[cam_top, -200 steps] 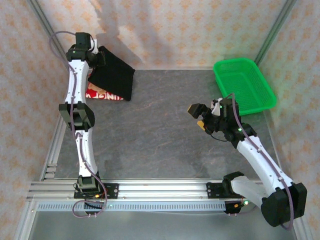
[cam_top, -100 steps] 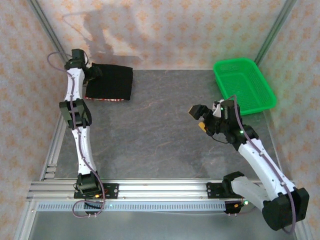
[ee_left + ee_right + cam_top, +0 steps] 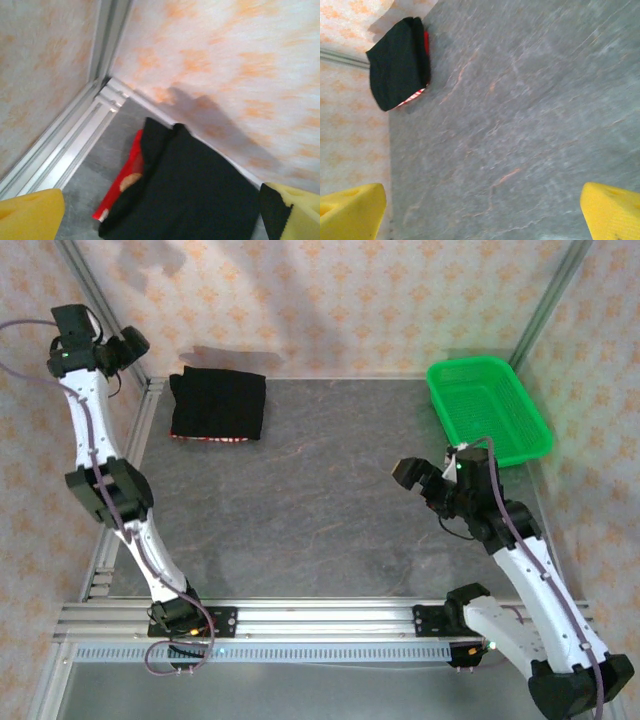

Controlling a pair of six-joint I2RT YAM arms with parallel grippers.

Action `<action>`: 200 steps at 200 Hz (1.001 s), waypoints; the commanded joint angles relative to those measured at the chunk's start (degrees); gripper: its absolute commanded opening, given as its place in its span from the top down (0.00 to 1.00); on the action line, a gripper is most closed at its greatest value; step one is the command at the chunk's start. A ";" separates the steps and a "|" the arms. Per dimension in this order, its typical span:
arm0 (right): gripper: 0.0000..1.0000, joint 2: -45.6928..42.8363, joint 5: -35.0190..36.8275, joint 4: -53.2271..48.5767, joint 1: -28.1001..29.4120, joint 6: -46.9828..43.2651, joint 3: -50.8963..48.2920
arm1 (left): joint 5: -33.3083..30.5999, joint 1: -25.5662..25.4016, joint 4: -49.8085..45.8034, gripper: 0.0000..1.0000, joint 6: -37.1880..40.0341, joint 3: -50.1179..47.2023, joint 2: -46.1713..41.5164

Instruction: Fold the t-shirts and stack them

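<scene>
Left gripper [image 3: 130,343] first: it is released, its yellow pads [image 3: 30,216] spread to the two lower corners of the wrist view with nothing between them. From the top camera I see it up at the far left corner, out past the table's edge in front of the patterned wall [image 3: 350,300], apart from the cloth.

The black shirt [image 3: 218,405] lies folded into a neat rectangle at the far left of the table [image 3: 330,510], close to the back wall. It sits on top of the red shirt [image 3: 207,438], of which I make out a thin strip along the near edge from above. On the left wrist camera more red pokes out at the black shirt's left side, with a bit of tan and white print on it.

Right gripper [image 3: 415,477] is released too, jaws wide, with bare grey tabletop between its pads on its own camera and the stack in the upper left of that view. It hovers over the right-middle of the table, well apart from the stack. Beyond it, at the far right corner, stands the green basket [image 3: 490,410].
</scene>
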 commanded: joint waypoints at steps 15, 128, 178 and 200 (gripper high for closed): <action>0.01 0.81 12.76 -5.64 -0.91 -11.78 0.45 | -4.25 -8.20 8.93 0.00 5.11 -19.29 -17.93; 0.01 9.92 36.82 49.39 -13.75 -31.53 -24.26 | -25.44 -16.69 51.40 0.00 7.77 -104.28 -68.33; 0.00 20.86 30.02 74.95 -16.13 -29.54 -35.09 | -26.48 -17.34 73.30 0.00 10.49 -113.53 -55.60; 0.00 26.08 30.76 80.32 -16.21 -29.15 -34.94 | -24.28 -17.33 82.75 0.00 9.44 -114.79 -47.61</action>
